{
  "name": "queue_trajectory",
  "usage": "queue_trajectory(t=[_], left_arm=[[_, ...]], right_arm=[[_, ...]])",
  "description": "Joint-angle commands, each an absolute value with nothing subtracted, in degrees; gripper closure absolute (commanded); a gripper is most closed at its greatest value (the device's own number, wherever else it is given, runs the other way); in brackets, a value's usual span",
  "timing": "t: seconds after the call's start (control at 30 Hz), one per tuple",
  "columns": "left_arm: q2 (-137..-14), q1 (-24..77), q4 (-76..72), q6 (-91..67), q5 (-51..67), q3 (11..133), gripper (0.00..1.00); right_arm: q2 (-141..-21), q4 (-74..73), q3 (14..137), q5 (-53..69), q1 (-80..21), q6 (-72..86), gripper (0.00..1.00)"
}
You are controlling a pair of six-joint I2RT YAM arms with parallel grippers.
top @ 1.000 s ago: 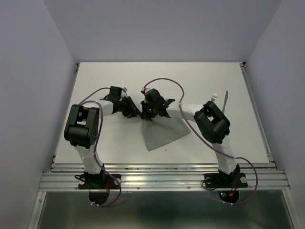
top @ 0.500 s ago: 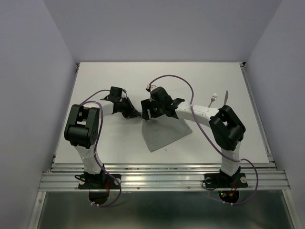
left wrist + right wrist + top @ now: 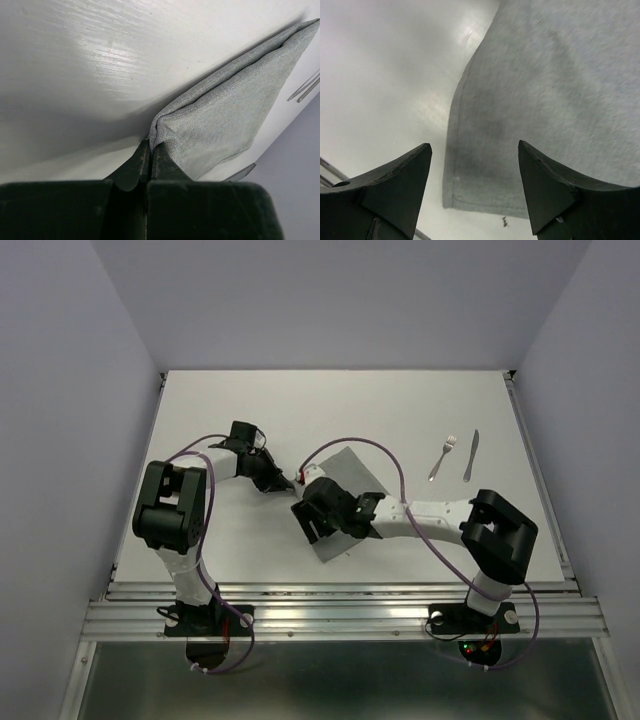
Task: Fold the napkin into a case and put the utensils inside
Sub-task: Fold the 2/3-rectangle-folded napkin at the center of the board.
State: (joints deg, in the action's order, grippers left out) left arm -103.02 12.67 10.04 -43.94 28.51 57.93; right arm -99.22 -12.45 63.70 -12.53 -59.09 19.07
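Progress: early. The napkin [image 3: 350,475] lies mid-bench, doubled over at least once — the left wrist view shows two layers meeting at a hemmed edge. It is a broad, slanted shape, not yet a narrow case. The fork [image 3: 443,457] and knife [image 3: 471,455] lie side by side on the far right of the bench [image 3: 220,410], well apart from the cloth and untouched. Left to do, by my reading: more folds to make the pocket, then both utensils in.

The left claw [image 3: 151,149] is pinched tight on the napkin's left corner, low to the surface. The right claw [image 3: 474,146] is spread wide and holds nothing. It hangs over the napkin's near corner, with hem and corner showing between its fingers.

Edges and room: the cloth's near corner sits close to the bench's front edge and the metal rail [image 3: 340,605] — little margin that way. There is open bench beyond and to the left of the cloth. Side walls [image 3: 60,440] close in both flanks, and the utensils lie near the right edge. The right arm's purple cable [image 3: 387,452] loops over the cloth's far part.
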Motion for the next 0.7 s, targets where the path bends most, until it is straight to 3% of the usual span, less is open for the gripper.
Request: queue_trajectory(t=[0.0, 0.3, 0.67], left_arm=[[-99.49, 12.74, 13.10, -42.80, 26.81, 60.21, 1.00], [-99.32, 12.74, 12.66, -43.42, 26.28, 60.03, 1.00], [-100.02, 12.66, 12.30, -43.77, 26.19, 60.21, 1.00]], right_arm=[[-97.03, -10.99, 61.27, -17.93, -63.89, 18.54, 0.26], [-99.84, -12.22, 58.27, -23.73, -70.57, 19.69, 0.44], [-102.39, -12.22, 56.95, -24.87, -71.10, 20.74, 0.66]])
